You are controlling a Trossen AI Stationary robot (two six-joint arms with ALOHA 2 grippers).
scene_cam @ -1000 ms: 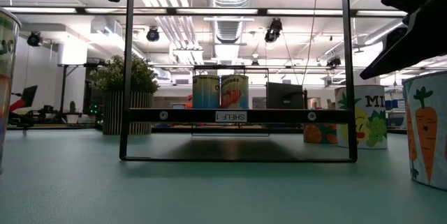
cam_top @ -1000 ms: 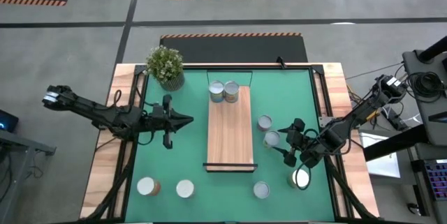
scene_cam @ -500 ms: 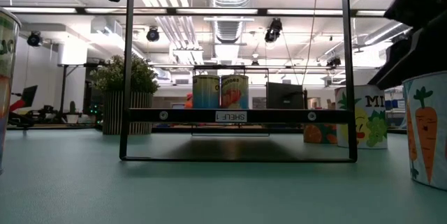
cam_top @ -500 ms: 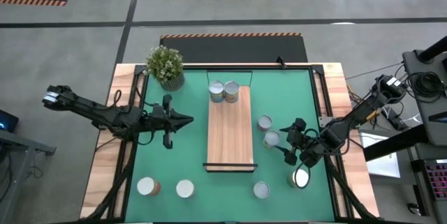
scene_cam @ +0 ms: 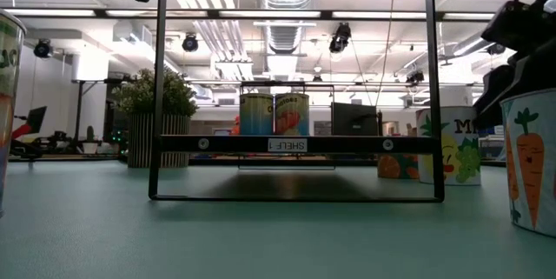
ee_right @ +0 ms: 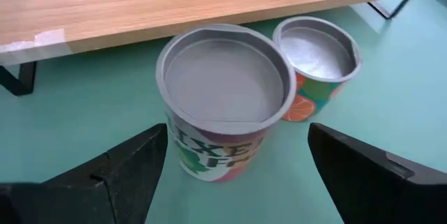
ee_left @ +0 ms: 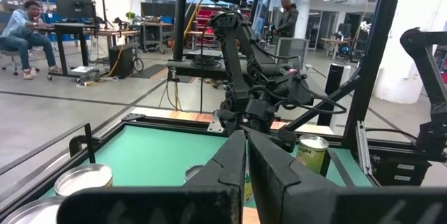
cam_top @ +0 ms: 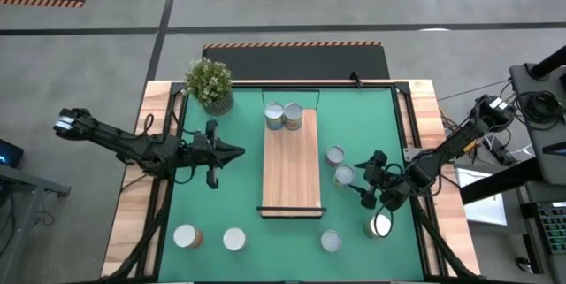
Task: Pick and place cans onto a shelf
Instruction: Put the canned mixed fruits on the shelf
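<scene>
The light-wood shelf stands mid-table with two cans on its far end. Right of it stand a mixed-fruit can and an orange-label can. My right gripper is open and slants down. Its fingers stand on either side of the mixed-fruit can's near part, touching nothing. My left gripper hovers shut and level, left of the shelf, holding nothing. Several more cans stand along the near edge.
A potted green plant stands at the far left corner of the green mat. In the low view the carrot-label can stands close at the right, with the shelf's dark frame across the middle. People show in the room beyond.
My right gripper has sunk a little toward the mixed-fruit can, still slanting down and open. The left arm and all cans have kept still.
</scene>
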